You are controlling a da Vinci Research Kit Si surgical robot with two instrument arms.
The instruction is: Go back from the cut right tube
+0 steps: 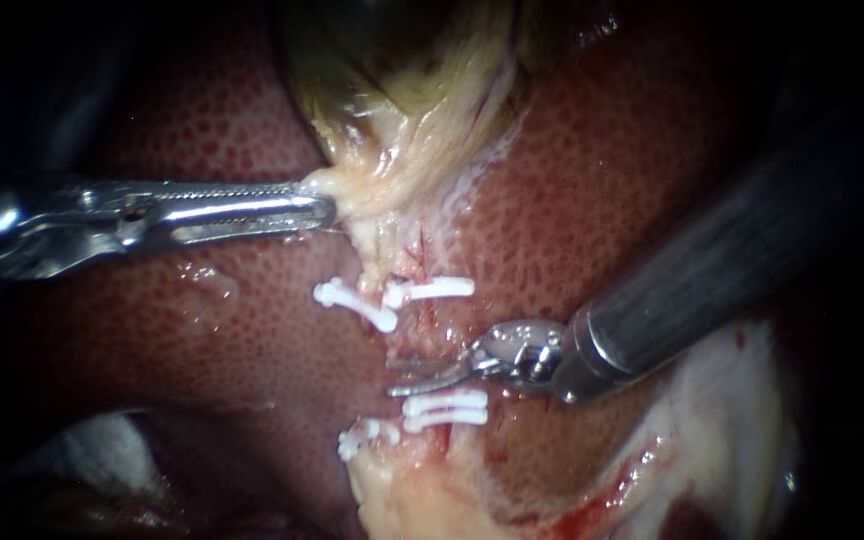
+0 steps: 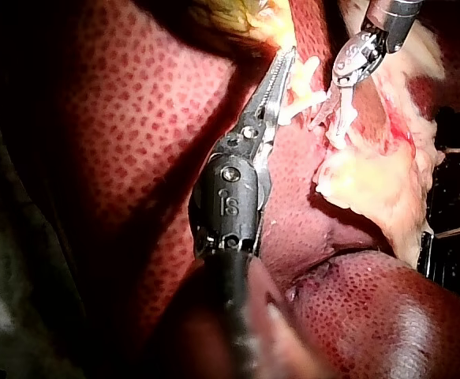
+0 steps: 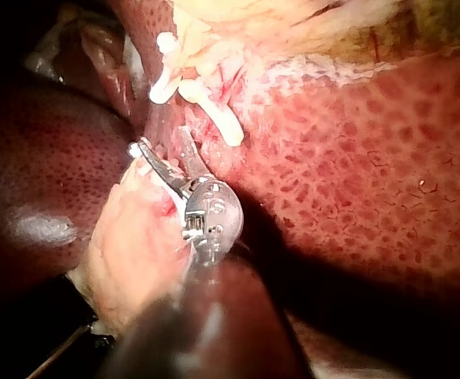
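My left instrument (image 1: 320, 208) comes in from the left, and its long toothed jaws are shut on the pale neck of the gallbladder (image 1: 402, 90), holding it taut; the left wrist view shows the same grip (image 2: 283, 67). My right instrument (image 1: 394, 377) has two thin curved blades standing open with a small gap. They lie in the stretch of tube (image 1: 422, 335) between the upper white clips (image 1: 430, 290) and the lower white clips (image 1: 442, 408). In the right wrist view the blades (image 3: 162, 142) are spread just below the clips (image 3: 214, 110), with nothing gripped.
Speckled red liver (image 1: 632, 180) surrounds the site. Pale fatty tissue (image 1: 722, 420) with a little blood lies under the right shaft (image 1: 712, 270). A white patch (image 1: 102, 440) shows at lower left.
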